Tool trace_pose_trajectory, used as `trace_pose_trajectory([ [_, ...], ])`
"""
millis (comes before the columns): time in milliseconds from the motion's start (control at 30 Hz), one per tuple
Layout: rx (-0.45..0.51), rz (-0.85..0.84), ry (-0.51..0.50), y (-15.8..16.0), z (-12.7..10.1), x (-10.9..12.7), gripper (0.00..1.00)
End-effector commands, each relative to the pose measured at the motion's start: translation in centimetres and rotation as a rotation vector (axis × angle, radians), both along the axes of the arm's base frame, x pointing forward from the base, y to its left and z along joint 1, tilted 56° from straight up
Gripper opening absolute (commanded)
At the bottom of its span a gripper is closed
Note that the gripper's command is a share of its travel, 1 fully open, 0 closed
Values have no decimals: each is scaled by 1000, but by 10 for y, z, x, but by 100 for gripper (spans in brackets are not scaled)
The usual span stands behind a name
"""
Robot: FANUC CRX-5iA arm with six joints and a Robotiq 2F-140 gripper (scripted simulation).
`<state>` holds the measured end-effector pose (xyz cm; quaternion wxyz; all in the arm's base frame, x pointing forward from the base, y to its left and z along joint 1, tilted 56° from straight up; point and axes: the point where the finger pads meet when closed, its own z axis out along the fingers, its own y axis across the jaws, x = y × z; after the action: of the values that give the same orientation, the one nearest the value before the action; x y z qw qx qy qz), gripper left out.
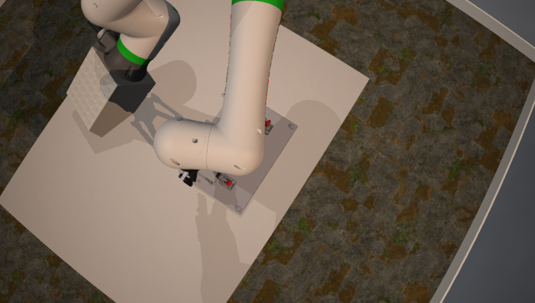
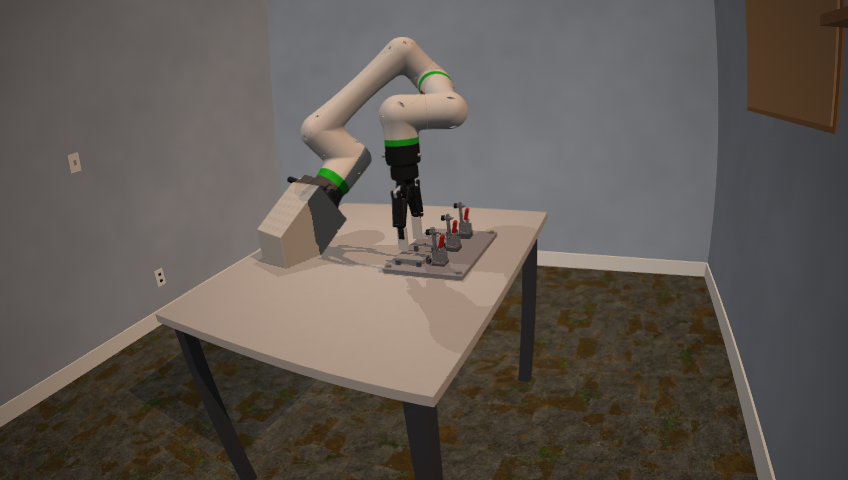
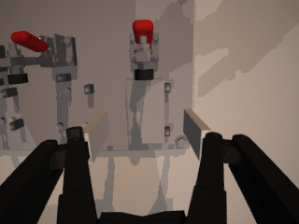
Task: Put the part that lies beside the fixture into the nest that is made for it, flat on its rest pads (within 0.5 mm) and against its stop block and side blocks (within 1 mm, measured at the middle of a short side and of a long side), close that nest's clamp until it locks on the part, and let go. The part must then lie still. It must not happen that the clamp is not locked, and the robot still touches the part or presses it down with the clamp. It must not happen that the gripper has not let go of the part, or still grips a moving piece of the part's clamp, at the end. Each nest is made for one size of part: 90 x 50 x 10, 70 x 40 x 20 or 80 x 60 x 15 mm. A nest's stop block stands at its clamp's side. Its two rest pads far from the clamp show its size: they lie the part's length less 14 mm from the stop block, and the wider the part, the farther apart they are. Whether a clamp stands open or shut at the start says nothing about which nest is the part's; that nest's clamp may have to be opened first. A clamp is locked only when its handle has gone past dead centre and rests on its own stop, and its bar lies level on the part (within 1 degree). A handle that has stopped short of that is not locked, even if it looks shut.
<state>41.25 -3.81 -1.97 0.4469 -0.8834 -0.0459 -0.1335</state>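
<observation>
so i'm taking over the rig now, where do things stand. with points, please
Gripper (image 1: 188, 177) (image 2: 410, 235) (image 3: 146, 121): open, fingers apart on either side of the part, holding nothing.
Part (image 1: 206, 175) (image 2: 411, 259) (image 3: 151, 112): lying in the end nest, looks flat; exact seating can't be judged from here.
Clamp (image 1: 226, 182) (image 2: 439, 255) (image 3: 143, 53): open, bar raised.
Done: part placed and let go.
Left: check size match and seating, close clamp until locked, release it, back away.
</observation>
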Motion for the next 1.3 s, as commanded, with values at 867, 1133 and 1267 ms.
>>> trace_pose_trajectory([
  [867,0,0,0,-20,14,-5,58],
  [1133,0,0,0,-36,25,-9,28],
  [1267,0,0,0,-59,41,-14,28],
])
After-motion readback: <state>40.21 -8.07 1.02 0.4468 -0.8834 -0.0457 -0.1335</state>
